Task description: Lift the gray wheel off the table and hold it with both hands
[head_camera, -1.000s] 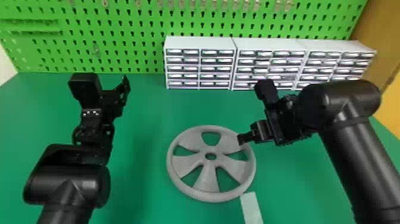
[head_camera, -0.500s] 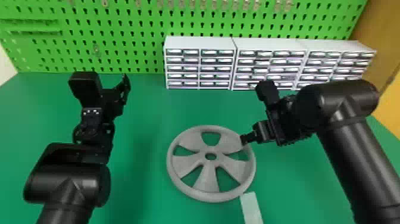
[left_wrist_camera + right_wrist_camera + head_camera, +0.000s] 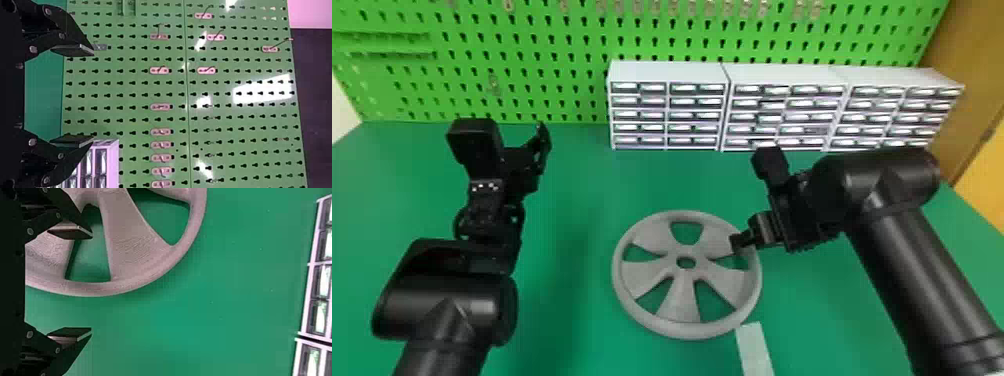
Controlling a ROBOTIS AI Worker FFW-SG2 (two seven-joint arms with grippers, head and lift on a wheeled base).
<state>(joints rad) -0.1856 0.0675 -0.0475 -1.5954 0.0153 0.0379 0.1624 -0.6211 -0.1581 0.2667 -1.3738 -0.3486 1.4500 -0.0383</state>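
Green table (image 3: 582, 200) with the gray wheel (image 3: 680, 300), a pale strip (image 3: 754, 350) by its rim, white drawer units (image 3: 782, 75) behind

The right wrist view cuts off the gray wheel (image 3: 129, 246).

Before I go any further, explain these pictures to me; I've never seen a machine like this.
This is a robot with two black arms, each ending in a gripper of two flat fingers. The head view looks forward and down from its head: the left arm is on the left, the right arm on the right. The other two come from cameras on the wrists and are turned on their side.

The gray wheel lies flat on the green table, a pale strip near its rim. White drawer units stand behind, before a green pegboard.

Nothing is held. The left gripper is open, away from the wheel; the right gripper is open at the wheel's right side.
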